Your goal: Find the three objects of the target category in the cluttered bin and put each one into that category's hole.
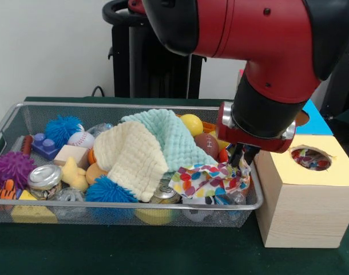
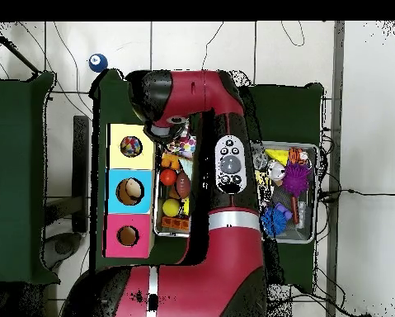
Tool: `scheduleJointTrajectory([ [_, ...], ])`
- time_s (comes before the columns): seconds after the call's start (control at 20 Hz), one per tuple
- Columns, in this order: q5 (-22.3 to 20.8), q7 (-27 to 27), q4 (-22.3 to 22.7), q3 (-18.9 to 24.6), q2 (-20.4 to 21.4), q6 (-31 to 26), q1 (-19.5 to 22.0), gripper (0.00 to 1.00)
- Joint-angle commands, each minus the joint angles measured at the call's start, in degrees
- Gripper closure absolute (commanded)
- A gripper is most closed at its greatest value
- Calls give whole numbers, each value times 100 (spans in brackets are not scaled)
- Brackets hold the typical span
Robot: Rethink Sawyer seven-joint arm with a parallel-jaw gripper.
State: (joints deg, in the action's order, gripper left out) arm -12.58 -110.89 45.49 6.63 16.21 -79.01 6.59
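The wire mesh bin (image 1: 134,205) is full of toys and cloths. A white cloth with multicolour polka dots (image 1: 206,177) lies at its right front corner; it also shows in the overhead view (image 2: 182,147). My gripper (image 1: 242,163) points down at the cloth's right edge, and its fingers look pinched on that edge, which is raised toward them. Right of the bin stands the pale wooden box with the yellow top (image 1: 340,169). Its round hole (image 1: 310,158) shows colourful patterned fabric inside, as it does in the overhead view (image 2: 131,147).
A mint waffle cloth (image 1: 169,129) and a cream waffle cloth (image 1: 134,157) lie over the bin's middle. Around them are a baseball (image 1: 81,138), spiky balls (image 1: 11,168), a yellow ball (image 1: 191,124), a small football (image 1: 207,144) and a tin (image 1: 44,177). Blue-topped (image 2: 128,191) and red-topped (image 2: 127,236) boxes follow the yellow one.
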Motion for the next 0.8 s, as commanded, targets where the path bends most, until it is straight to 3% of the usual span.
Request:
scheduleJointTrajectory([
  [0.05, 174, 295, -367, 531, -123, -639, -9, 100],
  [0.25, 260, 150, -601, 541, -139, -984, -79, 100],
  [0.5, 461, -71, -506, 452, 129, -1426, -165, 100],
  [0.8, 586, -181, -152, 371, 451, -1006, -344, 100],
])
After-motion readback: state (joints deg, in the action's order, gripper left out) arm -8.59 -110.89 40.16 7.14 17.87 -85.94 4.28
